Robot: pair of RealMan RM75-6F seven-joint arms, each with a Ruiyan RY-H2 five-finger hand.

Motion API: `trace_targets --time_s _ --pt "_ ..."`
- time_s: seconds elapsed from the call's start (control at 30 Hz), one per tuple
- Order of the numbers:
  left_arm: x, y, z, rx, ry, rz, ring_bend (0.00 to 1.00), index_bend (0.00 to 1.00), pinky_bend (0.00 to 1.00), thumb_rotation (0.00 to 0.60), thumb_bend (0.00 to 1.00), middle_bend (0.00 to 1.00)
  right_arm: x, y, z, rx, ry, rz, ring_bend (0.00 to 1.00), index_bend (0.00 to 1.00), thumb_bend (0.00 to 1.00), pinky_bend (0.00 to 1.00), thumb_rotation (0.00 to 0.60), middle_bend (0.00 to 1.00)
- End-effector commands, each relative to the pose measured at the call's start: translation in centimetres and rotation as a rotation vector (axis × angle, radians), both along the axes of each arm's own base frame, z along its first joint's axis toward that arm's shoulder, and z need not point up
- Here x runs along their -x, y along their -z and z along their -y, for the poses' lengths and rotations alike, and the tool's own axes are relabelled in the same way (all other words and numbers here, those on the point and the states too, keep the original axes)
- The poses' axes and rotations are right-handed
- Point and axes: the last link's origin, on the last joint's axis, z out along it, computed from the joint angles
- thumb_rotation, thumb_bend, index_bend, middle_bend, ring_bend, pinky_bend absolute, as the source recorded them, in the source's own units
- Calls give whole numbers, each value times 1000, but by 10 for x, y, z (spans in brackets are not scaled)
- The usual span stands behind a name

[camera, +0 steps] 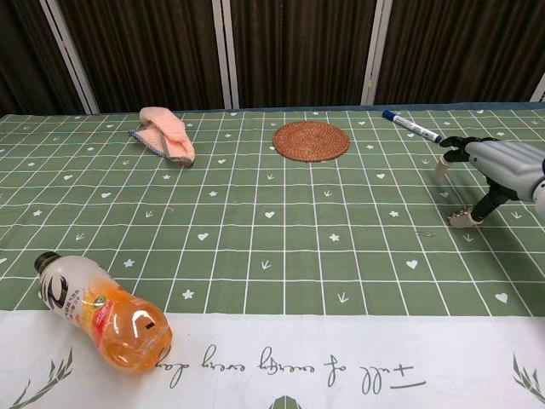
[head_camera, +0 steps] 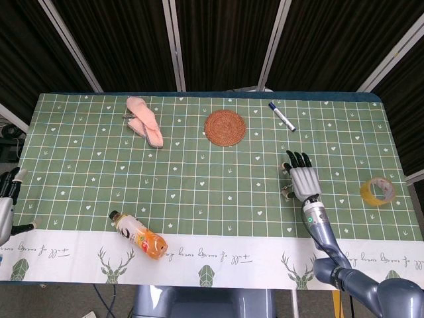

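My right hand [head_camera: 303, 180] hovers low over the right part of the table, fingers spread and holding nothing. In the chest view this right hand [camera: 498, 162] has its thumb tip down at the cloth beside a small metal piece [head_camera: 286, 193], which it mostly covers there. Whether the thumb touches the piece I cannot tell. My left hand [head_camera: 7, 199] hangs at the table's left edge with its fingers apart and empty, seen only in the head view.
An orange drink bottle [head_camera: 139, 236] [camera: 104, 312] lies on its side near the front left. A pink cloth [head_camera: 145, 120] [camera: 164, 133], a woven coaster [head_camera: 224, 127] [camera: 311, 141] and a marker [head_camera: 281, 116] [camera: 411, 125] lie at the back. A tape roll [head_camera: 377, 191] sits far right.
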Motion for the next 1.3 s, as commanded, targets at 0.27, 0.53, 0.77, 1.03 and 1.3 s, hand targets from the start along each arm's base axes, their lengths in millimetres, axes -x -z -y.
trace_targets --time_s 0.27,0.53,0.77,1.03,1.3 --pt "-1 -1 1 -4 1 3 0 0 0 600 42 0 0 2 10 16 14 -5 0 301 88 0 600 29" --pt "0 0 1 -1 -4 2 0 0 0 600 42 0 -3 3 15 34 12 4 0 326 94 0 600 35" --pt "1 1 1 2 -9 2 0 0 0 600 42 0 -4 6 12 22 -9 3 0 422 123 0 600 78" --pt "0 0 1 2 -8 7 0 0 0 600 42 0 -3 10 9 -2 -16 -15 0 440 186 0 600 82" --pt "0 0 0 1 -9 9 0 0 0 600 43 0 0 11 9 -12 -5 -27 0 472 252 0 600 87"
